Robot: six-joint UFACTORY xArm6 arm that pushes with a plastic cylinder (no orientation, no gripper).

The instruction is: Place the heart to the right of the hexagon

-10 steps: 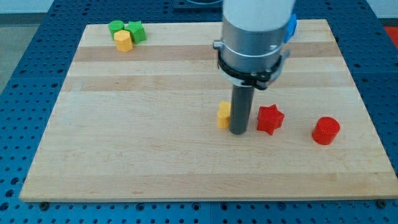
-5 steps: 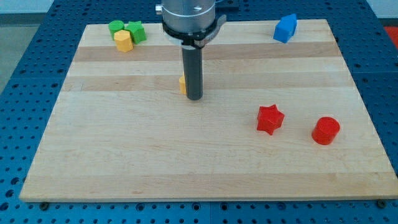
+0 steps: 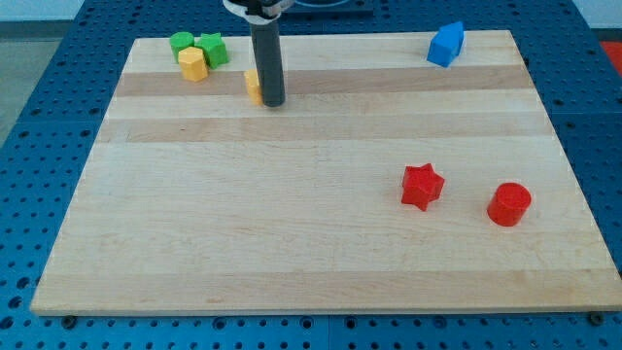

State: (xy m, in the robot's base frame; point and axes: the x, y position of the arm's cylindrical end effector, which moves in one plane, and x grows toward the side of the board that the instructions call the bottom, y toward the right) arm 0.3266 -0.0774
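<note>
A yellow heart block (image 3: 253, 86) lies near the view's top, left of centre, mostly hidden behind my rod. My tip (image 3: 273, 102) rests on the board against the heart's right side. A yellow hexagon block (image 3: 193, 64) sits at the view's top left, left of the heart with a gap between them. It touches a green round block (image 3: 181, 43) and a green star-like block (image 3: 213, 49).
A blue block (image 3: 446, 44) sits at the view's top right. A red star block (image 3: 422, 186) and a red cylinder (image 3: 509, 204) lie at the right, below centre. The wooden board (image 3: 292, 253) is ringed by a blue perforated table.
My tip has slid from the board's middle up and to the left, pushing the yellow heart with it toward the hexagon. The other blocks have not moved.
</note>
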